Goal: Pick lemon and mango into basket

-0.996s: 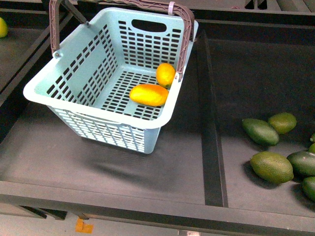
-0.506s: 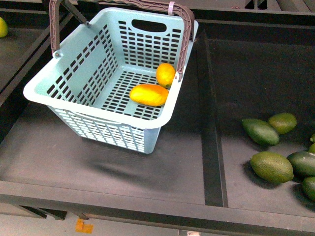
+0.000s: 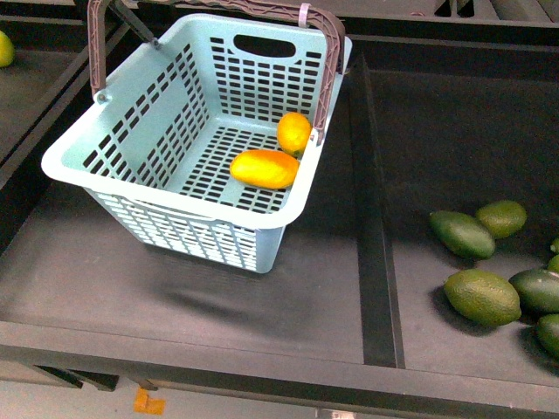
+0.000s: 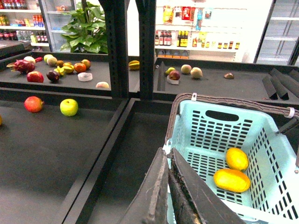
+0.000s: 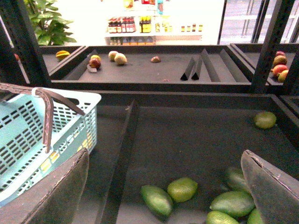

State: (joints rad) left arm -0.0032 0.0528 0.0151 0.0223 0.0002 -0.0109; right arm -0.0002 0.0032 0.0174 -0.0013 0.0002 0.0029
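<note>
The light teal basket (image 3: 131, 131) stands in the left shelf compartment with its brown handle (image 3: 327, 70) swung over the far side. Inside it lie the elongated orange mango (image 3: 264, 168) and, touching it on the far side, the smaller lemon (image 3: 294, 133). The left wrist view shows the same basket (image 4: 201, 135), mango (image 4: 231, 180) and lemon (image 4: 237, 158), with my left gripper (image 4: 168, 156) shut and empty over the basket's near rim. My right gripper (image 5: 166, 186) hangs wide open above dark green fruits (image 5: 157, 199), holding nothing. Neither arm appears in the front view.
A black divider (image 3: 377, 253) separates the basket's compartment from the right one, where several dark green oval fruits (image 3: 481, 297) lie. A red apple (image 4: 33, 104) and a green apple (image 4: 69, 107) sit in the compartment to the left. Shelf posts (image 4: 117, 46) rise behind.
</note>
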